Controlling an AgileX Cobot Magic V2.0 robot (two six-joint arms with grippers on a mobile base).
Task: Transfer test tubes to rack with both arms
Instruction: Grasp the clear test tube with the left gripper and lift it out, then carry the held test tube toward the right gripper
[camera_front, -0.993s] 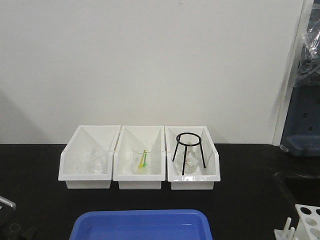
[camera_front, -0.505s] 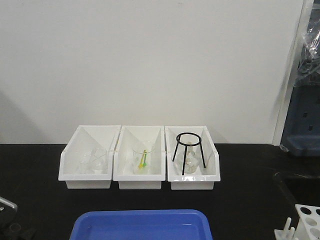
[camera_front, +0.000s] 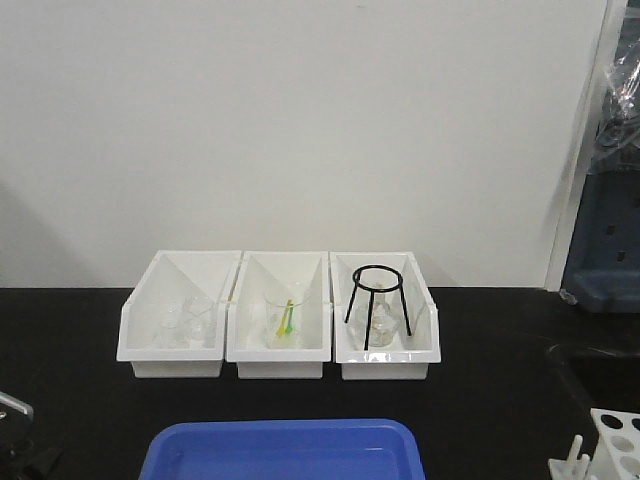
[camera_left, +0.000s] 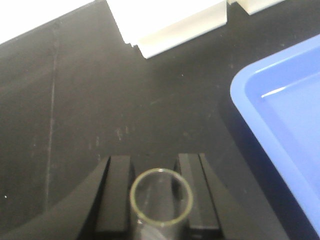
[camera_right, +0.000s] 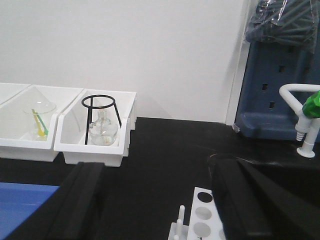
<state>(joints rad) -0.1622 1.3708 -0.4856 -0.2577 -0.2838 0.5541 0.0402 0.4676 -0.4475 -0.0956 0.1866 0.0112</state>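
Observation:
In the left wrist view my left gripper (camera_left: 155, 162) is shut on a clear glass test tube (camera_left: 161, 196). The tube's round rim faces the camera between the two black fingers, above the black tabletop. Only a sliver of the left arm (camera_front: 12, 408) shows at the lower left corner of the front view. My right gripper (camera_right: 160, 200) is open wide, and the white rack (camera_right: 200, 220) with round holes and upright pegs lies low between its fingers, nearer the right one. The rack (camera_front: 612, 440) also shows at the bottom right of the front view. No tube shows in the rack's visible holes.
Three white bins (camera_front: 230, 345) stand in a row at the back, holding glassware; the right one has a black tripod stand (camera_front: 378, 305). A blue tray (camera_front: 285, 450) lies at the front centre, its edge (camera_left: 250, 115) right of the left gripper. A white tap (camera_right: 305, 120) stands at the right.
The bit of the left arm at the lower left corner of the front view has sunk slightly lower in the frame. Nothing else has moved.

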